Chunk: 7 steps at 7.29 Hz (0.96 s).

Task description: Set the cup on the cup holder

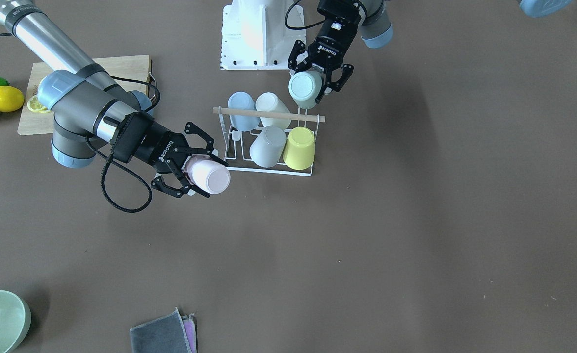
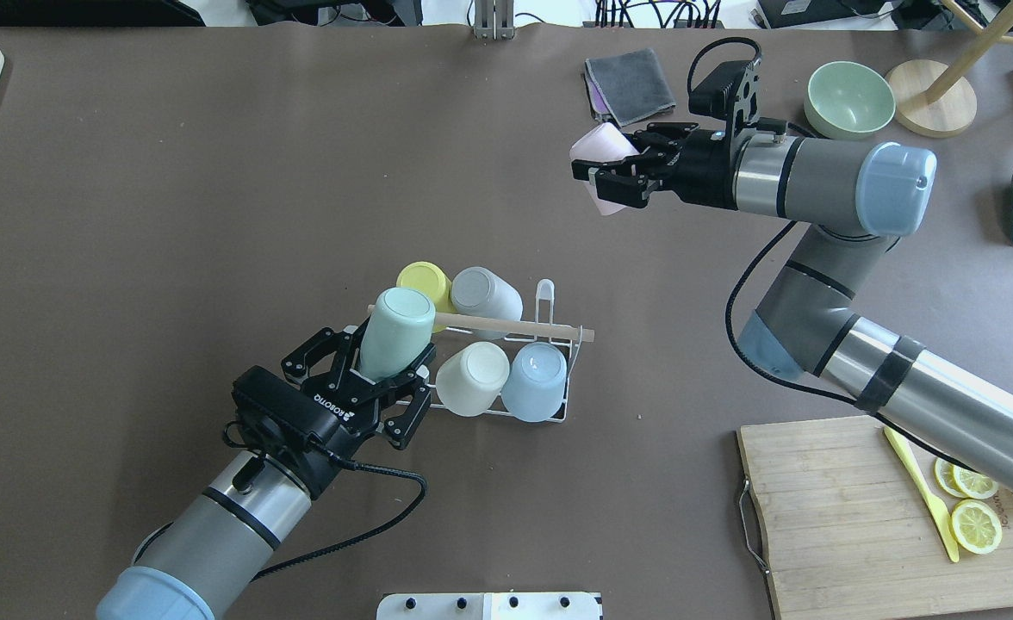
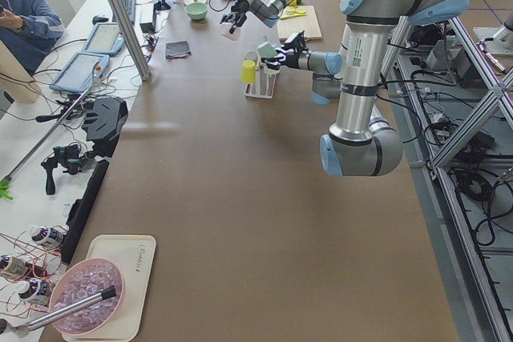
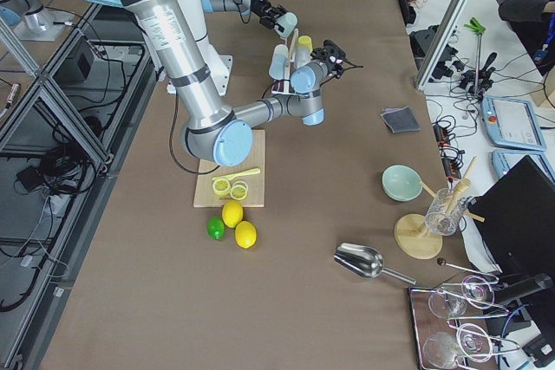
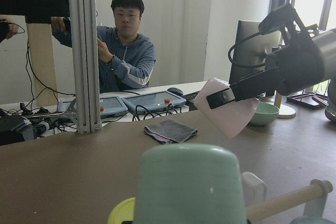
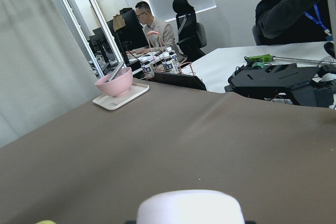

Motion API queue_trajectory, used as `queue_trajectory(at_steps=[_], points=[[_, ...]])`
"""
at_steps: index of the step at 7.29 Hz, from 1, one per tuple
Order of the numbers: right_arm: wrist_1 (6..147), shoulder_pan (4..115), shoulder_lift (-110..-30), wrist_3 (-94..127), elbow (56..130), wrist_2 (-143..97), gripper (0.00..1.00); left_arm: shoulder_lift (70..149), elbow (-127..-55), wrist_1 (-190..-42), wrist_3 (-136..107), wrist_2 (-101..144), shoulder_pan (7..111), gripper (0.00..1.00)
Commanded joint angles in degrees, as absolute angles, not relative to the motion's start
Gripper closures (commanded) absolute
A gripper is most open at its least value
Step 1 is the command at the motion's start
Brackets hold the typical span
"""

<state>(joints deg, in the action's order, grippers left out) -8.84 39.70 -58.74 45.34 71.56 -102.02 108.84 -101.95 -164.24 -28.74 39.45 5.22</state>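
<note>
Fingers, left gripper (image 2: 386, 375): closed around the mint cup (image 2: 396, 331) near its mouth, with its bottom turned away from the wrist.
Fingers, right gripper (image 2: 614, 168): clamped on the pink cup (image 2: 599, 146), which is held tilted in the air.
Cup holder (image 2: 545, 297): set mid-table; four cups are carried on it upside down: yellow cup (image 2: 420, 280), grey cup (image 2: 481, 291), white cup (image 2: 470, 368), blue cup (image 2: 534, 370).
Mint cup's place: at the holder's end on the robot's left, beside the white cup and by the end of the wooden rod (image 2: 524, 325).
Step in hand: judged to be the setting of the mint cup onto a free end prong, with the pink cup also on the move.
Next move: the mouth is to be lined up over the prong and lowered clear of the rod and the white cup; only then should the fingers be parted.
Hidden: the prong beneath the mint cup. Whether that cup is seated, or touches the rod, cannot be told. The pink cup is plainly clear of the holder.
</note>
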Motion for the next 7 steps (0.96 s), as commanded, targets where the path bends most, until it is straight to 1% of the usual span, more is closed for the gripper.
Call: queue_trajectory(at_steps=[1,3,5,7], points=[[-10.28,38.94,-56.09,45.61,71.1,-101.6,1.0,109.42,-101.08,-164.62,-28.92,39.11,5.36,0.64],[-10.54,37.71,-54.76,45.79,71.19,-101.95,1.0,109.42,-100.99,-164.71,-29.0,39.11,5.36,0.64],[-11.07,37.44,-54.49,45.88,71.37,-108.67,1.0,109.51,-100.38,-165.58,-29.09,39.11,5.36,0.64],[-15.54,37.53,-55.02,45.88,71.28,-113.18,1.0,109.51,-99.93,-166.03,-29.09,39.11,5.36,0.6]])
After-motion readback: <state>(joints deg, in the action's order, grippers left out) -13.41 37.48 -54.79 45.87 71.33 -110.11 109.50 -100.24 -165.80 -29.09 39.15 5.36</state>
